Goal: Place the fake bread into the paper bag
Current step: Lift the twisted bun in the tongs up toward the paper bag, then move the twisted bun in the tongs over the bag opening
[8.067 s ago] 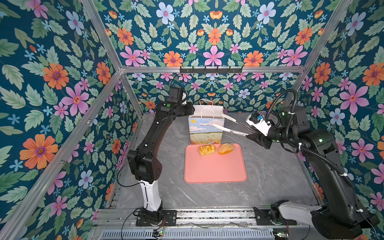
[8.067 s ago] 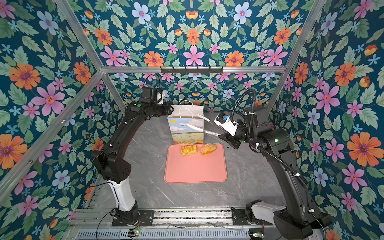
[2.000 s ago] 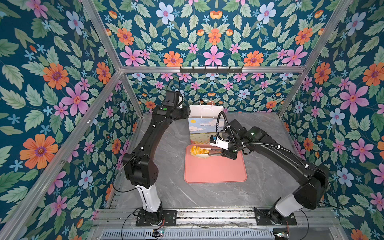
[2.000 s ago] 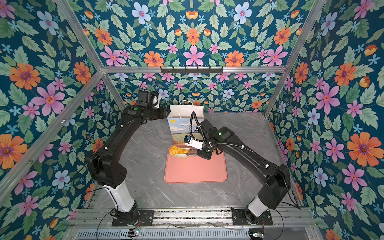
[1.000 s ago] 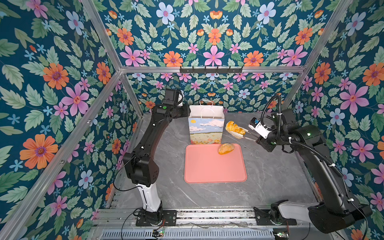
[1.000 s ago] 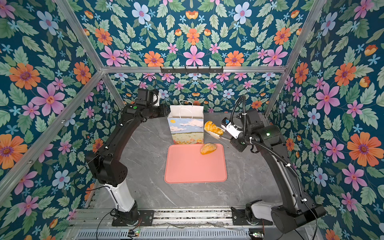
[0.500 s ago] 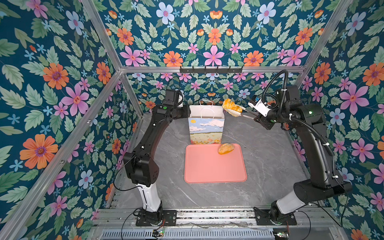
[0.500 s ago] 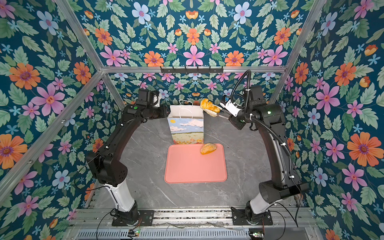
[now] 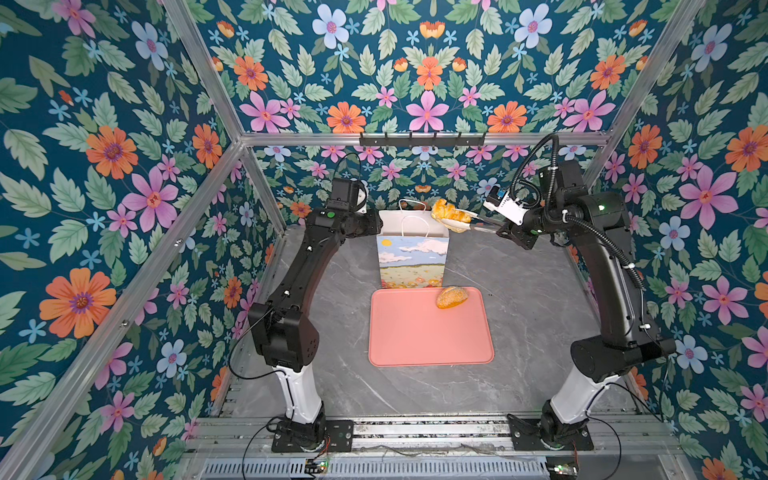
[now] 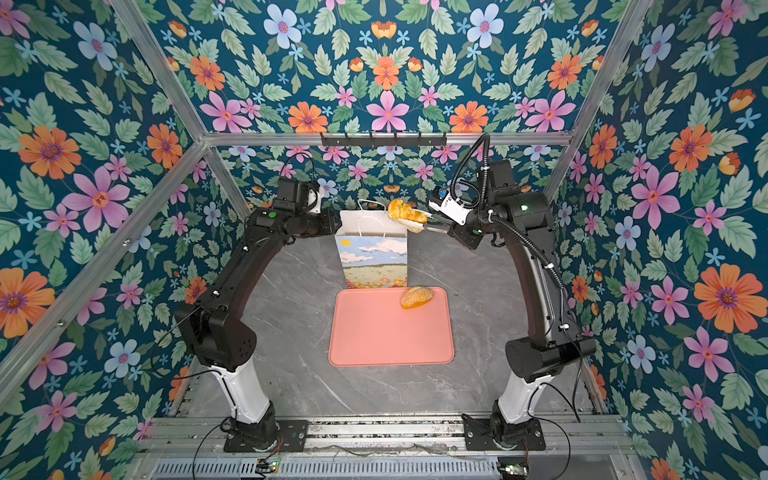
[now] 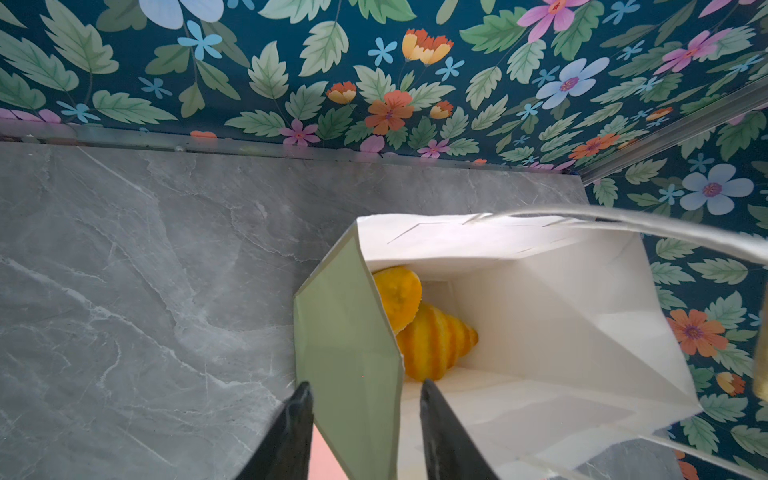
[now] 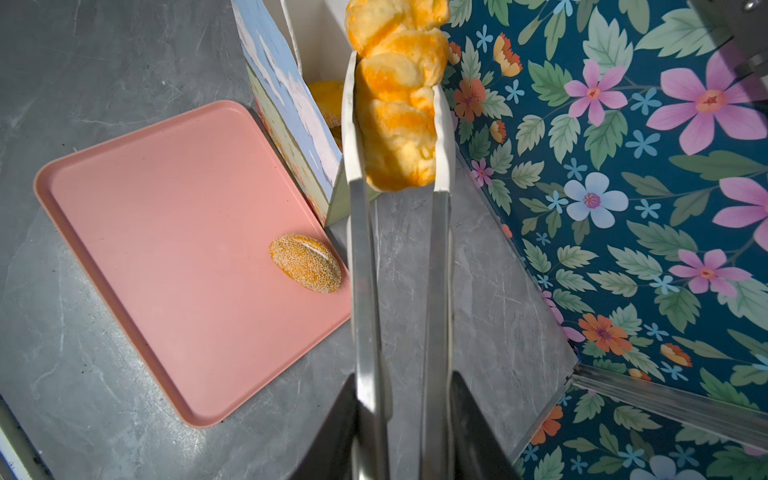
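Observation:
The paper bag (image 9: pixel 412 257) (image 10: pixel 372 262) stands upright behind the pink tray. My left gripper (image 11: pixel 365 384) (image 9: pixel 372 226) is part open by its pale green side wall (image 11: pixel 345 332). In the bag lie a ridged croissant (image 11: pixel 436 345) and another golden piece (image 11: pixel 399 295). My right gripper (image 12: pixel 405 376) (image 9: pixel 505 230) is shut on metal tongs (image 12: pixel 361 270). The tongs pinch a glazed lattice pastry (image 12: pixel 399 124) (image 9: pixel 449 212) (image 10: pixel 405 215), held above the bag's right rim. A sesame roll (image 9: pixel 452 297) (image 12: pixel 305 269) lies on the tray's far right corner.
The pink tray (image 9: pixel 415 336) (image 10: pixel 382 336) (image 12: pixel 166 228) lies flat on the grey marble table in front of the bag. Flowered walls close in at the back and both sides. A black hook rail (image 9: pixel 422 139) runs along the back wall above the bag.
My right arm has carried the pastry in the tongs from the tray to above the bag's right rim. The left gripper, bag and sesame roll have stayed put.

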Robot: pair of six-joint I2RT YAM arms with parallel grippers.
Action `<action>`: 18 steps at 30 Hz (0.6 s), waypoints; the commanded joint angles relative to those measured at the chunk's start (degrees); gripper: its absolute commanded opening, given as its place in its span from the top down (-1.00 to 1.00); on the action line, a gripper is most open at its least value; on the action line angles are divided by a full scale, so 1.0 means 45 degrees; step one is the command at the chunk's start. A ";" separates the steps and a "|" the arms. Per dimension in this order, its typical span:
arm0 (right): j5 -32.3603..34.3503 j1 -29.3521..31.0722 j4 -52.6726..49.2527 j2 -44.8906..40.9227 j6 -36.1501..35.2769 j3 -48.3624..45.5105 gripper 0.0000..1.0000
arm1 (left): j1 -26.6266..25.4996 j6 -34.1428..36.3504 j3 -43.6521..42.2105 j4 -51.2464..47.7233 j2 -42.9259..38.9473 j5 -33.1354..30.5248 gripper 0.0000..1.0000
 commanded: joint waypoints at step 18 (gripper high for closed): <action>0.0004 0.1064 -0.0192 0.1409 -0.1419 0.1338 0.40 | 0.0002 -0.0214 0.0101 0.0095 0.0074 0.0225 0.13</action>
